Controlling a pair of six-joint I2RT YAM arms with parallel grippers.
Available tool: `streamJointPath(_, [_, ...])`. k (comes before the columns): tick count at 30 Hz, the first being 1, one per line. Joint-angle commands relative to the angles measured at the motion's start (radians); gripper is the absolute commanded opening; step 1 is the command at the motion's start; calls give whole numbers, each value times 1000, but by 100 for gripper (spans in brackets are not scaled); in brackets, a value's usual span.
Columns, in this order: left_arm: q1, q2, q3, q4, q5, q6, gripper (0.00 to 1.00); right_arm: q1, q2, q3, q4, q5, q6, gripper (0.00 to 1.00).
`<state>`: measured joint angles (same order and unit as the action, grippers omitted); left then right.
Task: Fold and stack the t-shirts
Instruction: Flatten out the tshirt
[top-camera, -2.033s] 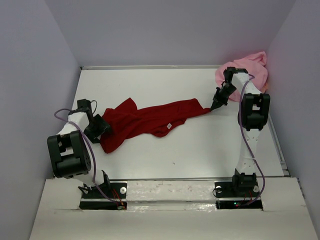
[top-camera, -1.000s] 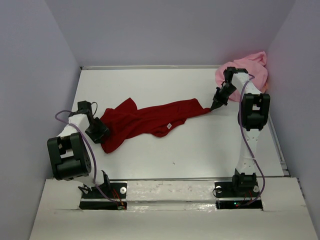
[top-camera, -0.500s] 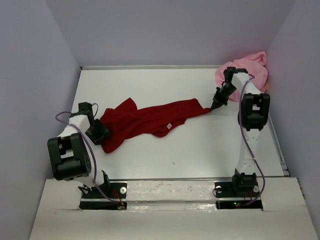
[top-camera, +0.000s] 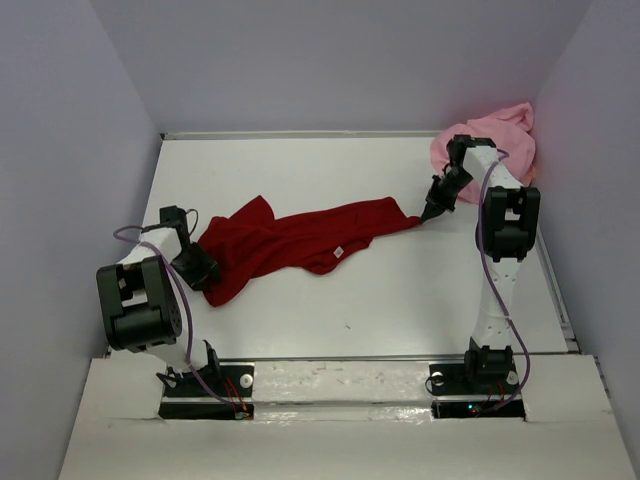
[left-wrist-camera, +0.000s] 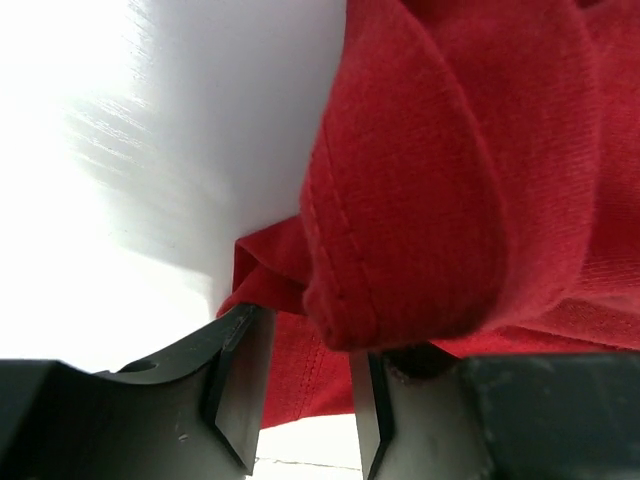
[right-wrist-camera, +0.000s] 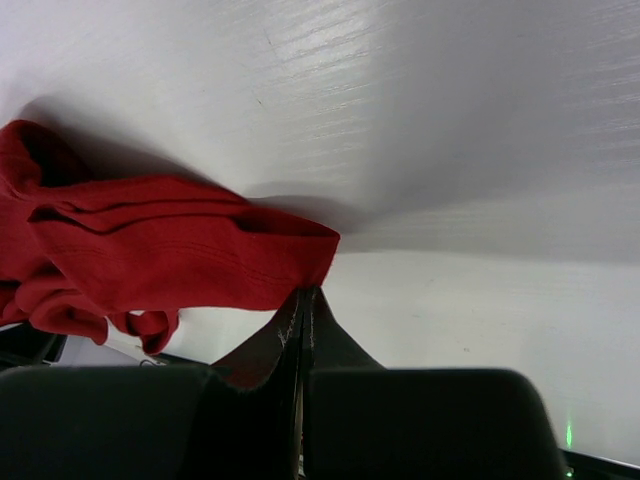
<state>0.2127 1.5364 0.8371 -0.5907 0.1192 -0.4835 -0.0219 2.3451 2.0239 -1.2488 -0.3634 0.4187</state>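
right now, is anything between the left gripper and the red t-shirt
Nothing visible does: the left gripper stands open around a fold of the red t-shirt, and the right gripper pinches its other end.

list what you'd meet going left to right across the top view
left gripper → red shirt → right gripper → pink shirt
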Motion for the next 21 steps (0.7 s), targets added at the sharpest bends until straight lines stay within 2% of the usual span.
streamJointPath(1, [-6,19,5,-5,-9,-1,46,2,-66,-7,17,-9,-4,0])
streamJointPath(2, [-6,22,5,-3,-10,-3,45,2,-66,-7,17,-8,-4,0])
streamJointPath(5, [-7,34,8,5,-6,-1,17,2,-69,-7,17,-9,-4,0])
streamJointPath(6, [-6,40,10,6,-6,-1,0,2,-69,-8,17,-11,-4,0])
streamJointPath(13, [-6,5,48,2,0,-18,0,2,-75,-16,19,-14,-8,0])
streamJointPath(21, [-12,-71,223,-26,11,-18,0,2,-82,9,25,-28,-15,0])
